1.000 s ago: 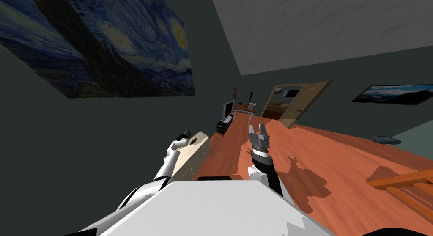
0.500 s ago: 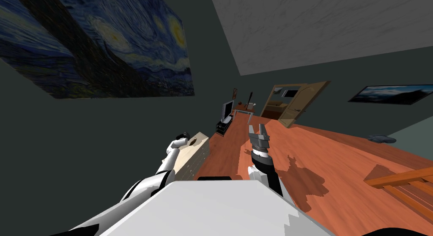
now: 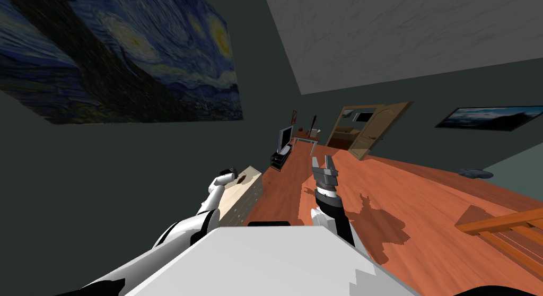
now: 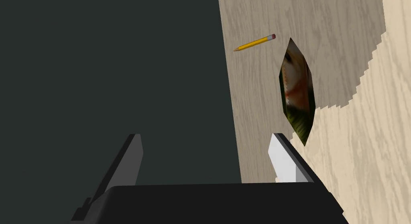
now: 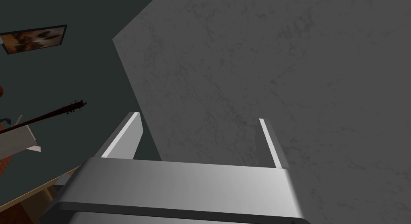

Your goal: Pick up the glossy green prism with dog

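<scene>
Left claw [image 4: 205, 137], spread, has shifted slightly above the dresser [image 4: 361, 161]; prism [image 4: 297, 93] lies at one o'clock, likely needing recentring. Right claw [image 5: 198, 118] spread.

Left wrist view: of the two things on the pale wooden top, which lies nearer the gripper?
The green prism with the dog picture, just beyond the left gripper; the yellow pencil lies farther.
</scene>
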Robot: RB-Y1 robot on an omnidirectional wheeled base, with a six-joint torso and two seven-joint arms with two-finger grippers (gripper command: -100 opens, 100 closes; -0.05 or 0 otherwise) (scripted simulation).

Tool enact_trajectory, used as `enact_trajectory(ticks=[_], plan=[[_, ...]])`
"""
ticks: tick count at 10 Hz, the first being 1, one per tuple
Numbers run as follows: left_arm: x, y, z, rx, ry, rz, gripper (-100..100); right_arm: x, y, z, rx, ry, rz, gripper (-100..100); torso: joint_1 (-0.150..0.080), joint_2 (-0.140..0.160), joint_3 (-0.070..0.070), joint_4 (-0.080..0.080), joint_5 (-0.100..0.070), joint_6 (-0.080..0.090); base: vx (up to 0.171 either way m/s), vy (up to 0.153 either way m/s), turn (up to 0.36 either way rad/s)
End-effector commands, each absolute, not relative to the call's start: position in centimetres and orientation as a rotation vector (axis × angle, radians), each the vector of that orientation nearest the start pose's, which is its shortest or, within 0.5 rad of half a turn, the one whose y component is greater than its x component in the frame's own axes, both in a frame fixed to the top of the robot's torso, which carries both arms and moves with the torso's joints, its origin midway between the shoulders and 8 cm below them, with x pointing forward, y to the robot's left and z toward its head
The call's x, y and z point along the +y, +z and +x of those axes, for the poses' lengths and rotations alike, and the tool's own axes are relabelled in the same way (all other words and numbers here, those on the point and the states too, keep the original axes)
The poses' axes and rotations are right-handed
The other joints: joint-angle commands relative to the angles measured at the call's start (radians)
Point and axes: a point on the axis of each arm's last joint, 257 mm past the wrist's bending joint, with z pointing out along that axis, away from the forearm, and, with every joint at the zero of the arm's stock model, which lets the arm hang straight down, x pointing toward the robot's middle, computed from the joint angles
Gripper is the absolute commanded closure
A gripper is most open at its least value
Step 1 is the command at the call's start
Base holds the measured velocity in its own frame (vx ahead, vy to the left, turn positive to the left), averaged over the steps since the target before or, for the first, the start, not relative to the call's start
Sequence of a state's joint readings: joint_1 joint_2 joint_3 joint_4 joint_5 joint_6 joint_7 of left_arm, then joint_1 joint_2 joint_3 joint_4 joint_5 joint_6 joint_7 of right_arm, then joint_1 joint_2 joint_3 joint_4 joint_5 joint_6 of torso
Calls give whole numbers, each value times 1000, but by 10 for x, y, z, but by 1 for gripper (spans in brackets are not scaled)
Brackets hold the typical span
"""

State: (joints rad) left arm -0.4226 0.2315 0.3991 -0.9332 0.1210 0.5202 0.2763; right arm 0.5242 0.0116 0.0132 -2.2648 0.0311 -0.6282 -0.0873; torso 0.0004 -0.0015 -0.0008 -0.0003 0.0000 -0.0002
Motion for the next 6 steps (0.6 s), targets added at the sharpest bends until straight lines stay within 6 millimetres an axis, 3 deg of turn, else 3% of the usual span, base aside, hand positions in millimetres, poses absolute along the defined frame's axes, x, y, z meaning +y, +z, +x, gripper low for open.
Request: enact_trajectory(ticks=[1,5,6], plan=[[426,-399,558,1058,-803,-2217,-100,-271,33,324,538,1391,602,0,0,0,0,0,0,0,32,6,-35],[428,-440,530,1020,-720,-2404,-100,-271,33,324,538,1391,602,0,1,-3,-1,-1,0,0,51,13,-35],[431,-441,527,985,-715,-2455,-100,-271,33,324,538,1391,602,0,1,-2,-1,-1,0,0,58,19,-28]])
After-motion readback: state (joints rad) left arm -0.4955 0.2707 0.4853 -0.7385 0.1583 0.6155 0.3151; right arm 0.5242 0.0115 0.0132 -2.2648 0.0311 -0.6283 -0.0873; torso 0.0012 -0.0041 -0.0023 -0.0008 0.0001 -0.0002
